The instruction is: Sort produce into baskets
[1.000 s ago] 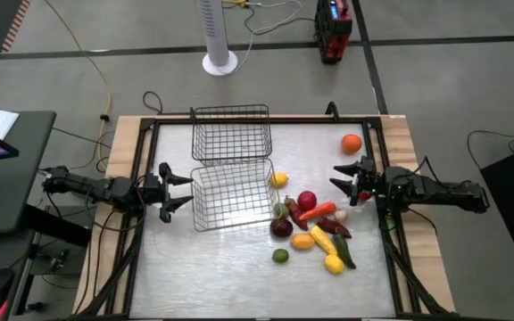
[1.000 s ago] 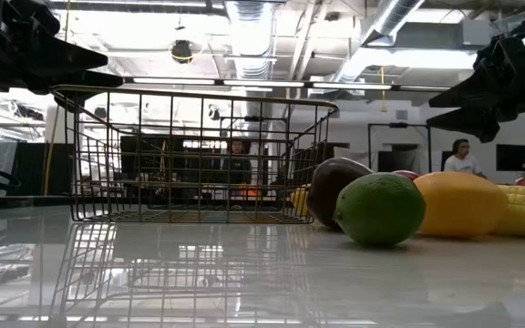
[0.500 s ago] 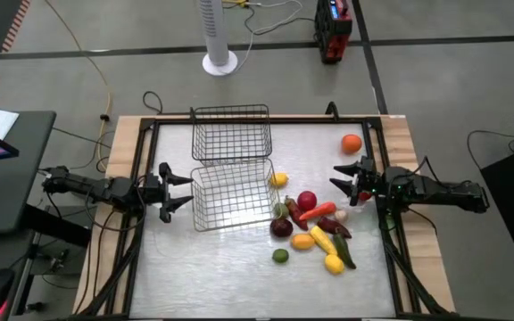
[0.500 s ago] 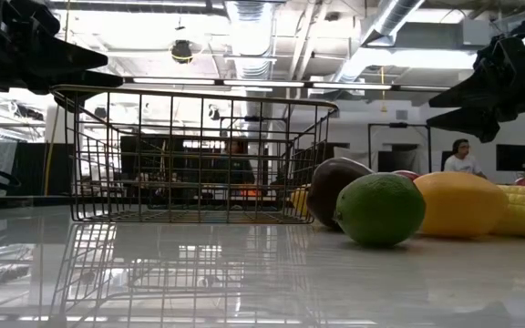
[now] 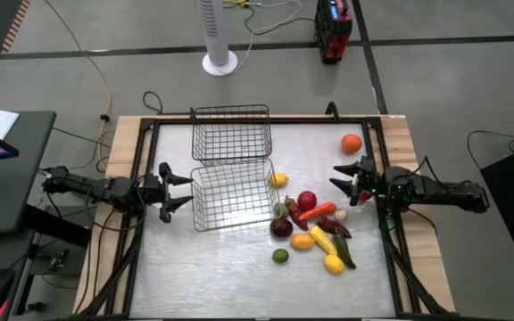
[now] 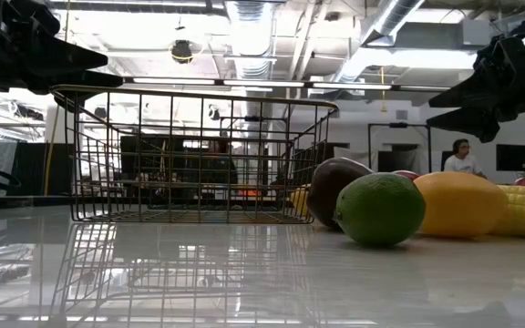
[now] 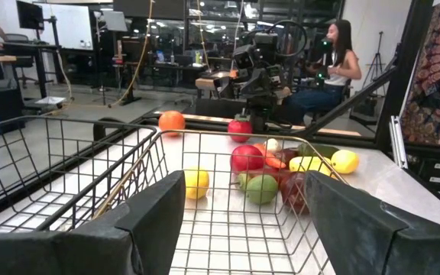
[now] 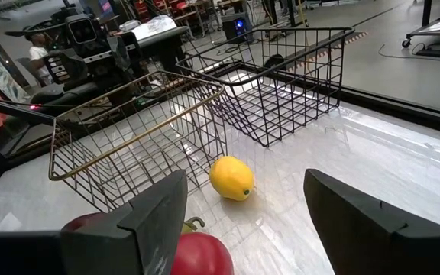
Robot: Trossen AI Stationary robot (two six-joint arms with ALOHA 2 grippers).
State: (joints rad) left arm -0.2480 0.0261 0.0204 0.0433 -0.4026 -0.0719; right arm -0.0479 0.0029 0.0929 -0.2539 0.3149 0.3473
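High view: both pincers wide, empty, left pincer (image 5: 178, 190) beside near basket (image 5: 231, 193), right pincer (image 5: 344, 179) above produce pile (image 5: 313, 226).

Two empty wire baskets (image 5: 231, 166) are sitting end to end mid-surface; the produce (image 5: 313, 228) is lying clustered beside the nearer one, an orange (image 5: 352, 143) resting apart.

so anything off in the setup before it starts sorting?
Mostly fine. Both baskets are empty and sit skewed to each other, corners almost touching. One orange lies apart from the produce pile. Left gripper and right gripper hover open at the table edges.
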